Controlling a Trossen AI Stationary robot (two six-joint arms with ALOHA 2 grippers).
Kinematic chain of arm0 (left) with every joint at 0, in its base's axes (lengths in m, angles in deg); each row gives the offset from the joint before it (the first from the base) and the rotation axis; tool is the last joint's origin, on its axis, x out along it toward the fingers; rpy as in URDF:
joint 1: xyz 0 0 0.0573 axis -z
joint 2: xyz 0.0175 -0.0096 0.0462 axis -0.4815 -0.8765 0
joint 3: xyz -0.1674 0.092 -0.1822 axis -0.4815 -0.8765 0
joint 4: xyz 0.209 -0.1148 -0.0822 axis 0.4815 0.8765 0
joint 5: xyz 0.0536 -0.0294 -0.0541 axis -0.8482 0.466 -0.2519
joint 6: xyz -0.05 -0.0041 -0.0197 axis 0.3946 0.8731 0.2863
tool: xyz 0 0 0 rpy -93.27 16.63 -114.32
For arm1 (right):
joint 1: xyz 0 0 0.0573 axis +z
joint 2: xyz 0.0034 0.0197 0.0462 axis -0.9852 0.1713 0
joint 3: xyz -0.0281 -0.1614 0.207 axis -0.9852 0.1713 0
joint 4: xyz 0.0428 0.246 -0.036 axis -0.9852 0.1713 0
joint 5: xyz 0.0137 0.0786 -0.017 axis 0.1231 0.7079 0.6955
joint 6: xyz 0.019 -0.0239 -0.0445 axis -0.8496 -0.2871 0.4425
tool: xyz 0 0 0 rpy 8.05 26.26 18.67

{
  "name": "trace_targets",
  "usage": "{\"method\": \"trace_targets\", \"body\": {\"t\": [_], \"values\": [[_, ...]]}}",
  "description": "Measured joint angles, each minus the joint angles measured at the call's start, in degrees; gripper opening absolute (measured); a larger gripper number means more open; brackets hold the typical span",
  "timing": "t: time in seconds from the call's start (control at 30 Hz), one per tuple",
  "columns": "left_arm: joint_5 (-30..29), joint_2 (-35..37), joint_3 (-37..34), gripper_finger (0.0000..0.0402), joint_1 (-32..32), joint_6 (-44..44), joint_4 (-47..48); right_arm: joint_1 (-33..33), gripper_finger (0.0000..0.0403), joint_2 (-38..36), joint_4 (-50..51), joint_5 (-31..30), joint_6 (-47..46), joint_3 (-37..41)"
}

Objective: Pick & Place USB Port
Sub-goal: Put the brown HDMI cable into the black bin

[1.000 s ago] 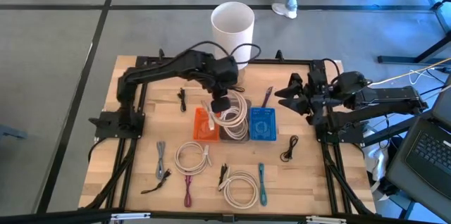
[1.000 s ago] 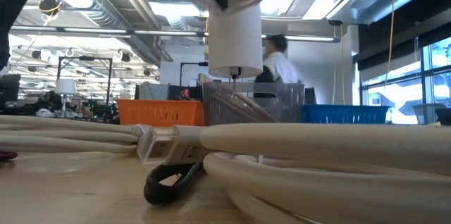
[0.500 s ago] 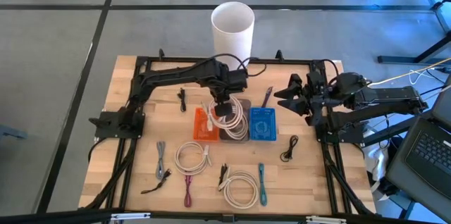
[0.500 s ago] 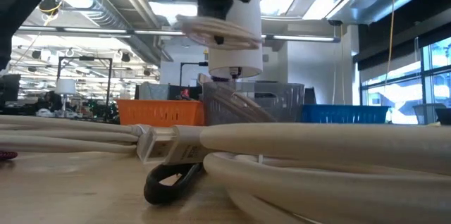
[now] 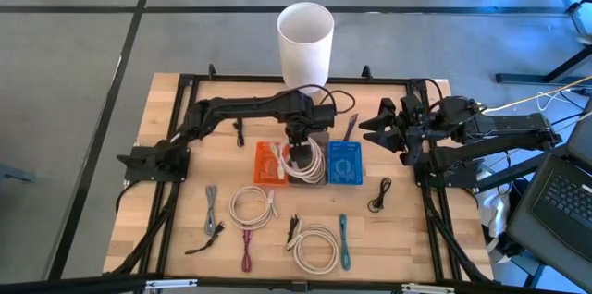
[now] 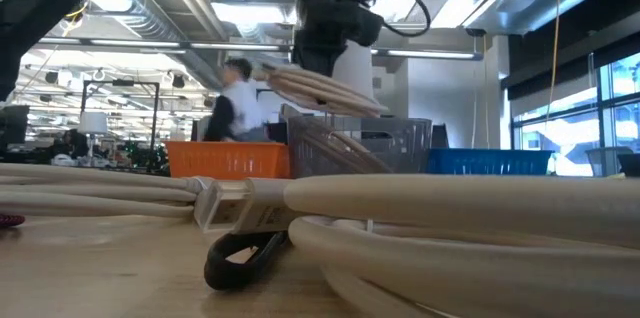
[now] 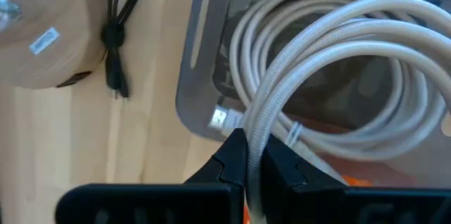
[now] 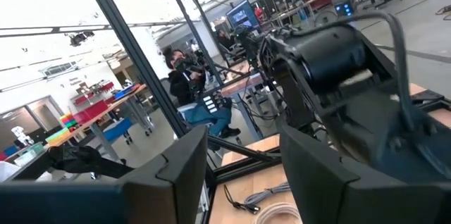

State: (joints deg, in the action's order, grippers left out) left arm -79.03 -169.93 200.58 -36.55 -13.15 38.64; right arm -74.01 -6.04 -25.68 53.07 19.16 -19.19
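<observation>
My left gripper [image 5: 298, 142] points down over the grey bin [image 5: 317, 137], which stands between an orange bin [image 5: 268, 165] and a blue bin [image 5: 346, 163]. It is shut on a coiled white USB cable [image 7: 331, 34]. In the low view the coil [image 6: 325, 85] hangs just above the bin's rim [image 6: 400, 124]. Another white coil [image 7: 331, 136] lies inside the bin. My right gripper [image 5: 368, 128] waits open and level at the table's right side, with nothing between its fingers [image 8: 176, 175]. My left gripper pinches a strand of the white coil [image 7: 256, 136] between its two fingers, coming from above and pointing down. The coil hangs tilted below the fingers, over the grey bin. In the low view it stays clear of the bin's rim.
A white cup [image 5: 305, 40] stands beyond the far edge. Loose cables lie on the near half: two white coils [image 5: 252, 207] [image 5: 314, 246], a grey one [image 5: 212, 211], a pink one [image 5: 247, 248], a teal one [image 5: 344, 241] and three black ones [image 5: 378, 194].
My left gripper has come down toward the grey bin, still shut on the white coil. The coil has sunk with it from high above the bins to just over the grey bin's rim and now hangs tilted.
</observation>
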Motion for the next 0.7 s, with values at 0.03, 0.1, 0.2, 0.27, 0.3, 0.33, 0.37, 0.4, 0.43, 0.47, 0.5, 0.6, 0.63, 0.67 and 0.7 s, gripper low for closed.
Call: {"method": "trace_targets", "body": {"t": [0.03,0.1,0.2,0.27,0.3,0.33,0.37,0.4,0.43,0.47,0.5,0.6,0.63,0.67,0.7], "values": [[0.15,-0.24,0.00,0.0012,-0.02,0.29,-0.49,0.00,0.0180,0.00,-0.02,0.00,0.00,0.00],[0.32,-0.80,0.00,0.0012,-0.02,0.40,-0.94,0.00,0.0180,0.00,-0.02,0.00,0.00,0.00],[1.32,-1.94,-0.02,0.0012,-0.02,0.42,-2.19,0.00,0.0180,0.00,-0.02,0.00,0.02,0.00],[1.48,-2.64,0.01,0.0012,0.02,0.40,-3.29,0.00,0.0180,0.00,-0.04,0.00,0.00,0.00],[1.70,-2.86,0.04,0.0012,0.11,0.42,-3.83,0.00,0.0180,0.02,-0.09,0.00,0.02,0.00],[1.92,-3.17,0.04,0.0012,0.17,0.42,-3.67,0.00,0.0180,0.01,-0.08,0.00,0.00,0.00],[1.90,-3.68,0.04,0.0012,0.15,0.39,-3.41,0.01,0.0180,0.00,-0.14,0.00,0.00,0.00],[1.92,-4.09,0.04,0.0012,0.17,0.34,-3.49,0.00,0.0180,0.00,-0.15,0.00,0.02,0.00],[2.00,-4.42,0.03,0.0012,0.17,0.33,-3.36,0.00,0.0180,0.02,-0.13,0.00,0.02,0.00],[2.06,-4.94,0.03,0.0012,0.16,0.33,-3.14,0.02,0.0180,0.02,-0.14,0.00,0.02,0.00],[2.16,-5.46,0.09,0.0012,0.15,0.30,-3.20,0.02,0.0180,-0.02,-0.15,0.00,0.00,0.00],[2.54,-6.49,0.04,0.0012,0.15,0.42,-2.49,0.02,0.0180,0.00,-0.01,0.00,0.00,0.00],[2.49,-6.77,0.04,0.0015,0.15,0.42,-2.52,0.04,0.0180,0.00,-0.08,-0.01,-0.01,0.00],[2.34,-6.99,0.04,0.0019,0.15,0.42,-2.67,0.04,0.0180,0.00,-0.06,0.00,-0.02,0.00],[2.32,-7.08,0.04,0.0025,0.15,0.32,-2.74,0.04,0.0180,0.00,0.01,0.00,-0.02,0.00]]}}
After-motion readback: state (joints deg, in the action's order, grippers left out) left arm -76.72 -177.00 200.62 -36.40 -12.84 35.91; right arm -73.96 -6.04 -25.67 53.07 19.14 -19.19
